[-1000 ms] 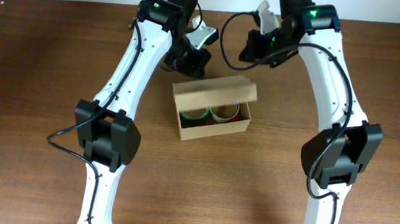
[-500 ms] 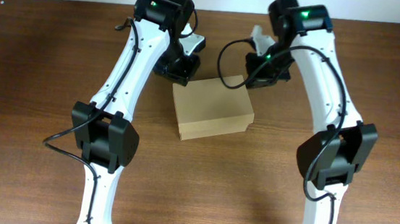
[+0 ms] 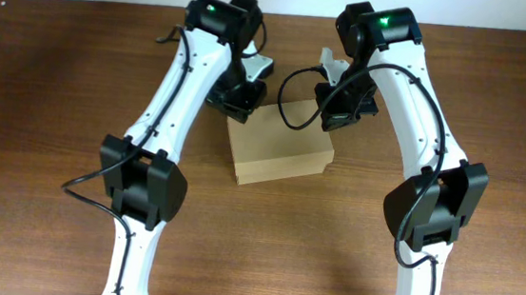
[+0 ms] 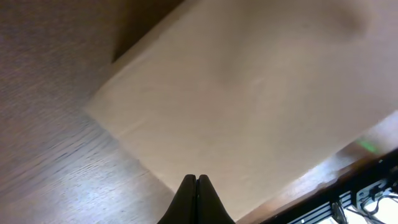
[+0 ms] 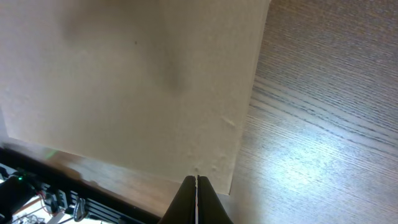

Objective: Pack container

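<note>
Left claw [image 4: 196,179] and right claw [image 5: 196,178], both pinched closed, are hanging over the shut container [image 3: 280,147]; likely light, crushable cardboard, best held by its sidewalls

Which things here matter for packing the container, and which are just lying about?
In the job:
container, lid down
left pincer, shut, over the lid
right pincer, shut, over the lid

Lying about:
no loose items in view; only the wooden table under the box
</note>
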Motion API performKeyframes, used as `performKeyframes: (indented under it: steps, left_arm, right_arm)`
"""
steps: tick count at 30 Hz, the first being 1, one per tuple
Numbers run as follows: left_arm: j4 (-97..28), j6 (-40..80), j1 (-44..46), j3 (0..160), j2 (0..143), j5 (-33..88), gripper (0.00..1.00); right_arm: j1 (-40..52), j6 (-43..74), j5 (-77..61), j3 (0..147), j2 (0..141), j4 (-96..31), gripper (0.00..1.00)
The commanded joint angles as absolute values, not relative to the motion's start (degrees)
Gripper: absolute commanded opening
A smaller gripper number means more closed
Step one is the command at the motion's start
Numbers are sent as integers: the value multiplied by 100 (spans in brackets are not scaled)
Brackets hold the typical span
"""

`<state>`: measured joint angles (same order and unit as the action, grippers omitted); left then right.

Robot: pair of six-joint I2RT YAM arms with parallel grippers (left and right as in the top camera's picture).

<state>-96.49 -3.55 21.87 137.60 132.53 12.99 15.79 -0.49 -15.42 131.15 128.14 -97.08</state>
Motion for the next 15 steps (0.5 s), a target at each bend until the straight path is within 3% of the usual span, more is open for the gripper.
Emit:
performKeyframes:
  steps: [1,15]
  left_arm:
    - [-9671,-296,2427,13834,12881,1057,2]
    - [-9668,-200,2585,13834,11218,-316,2]
  right_arm:
    - [1579,-106,-1431,13185,12497,-9736,4]
    - [1579,-128,-821,13179,10604,-9732,4]
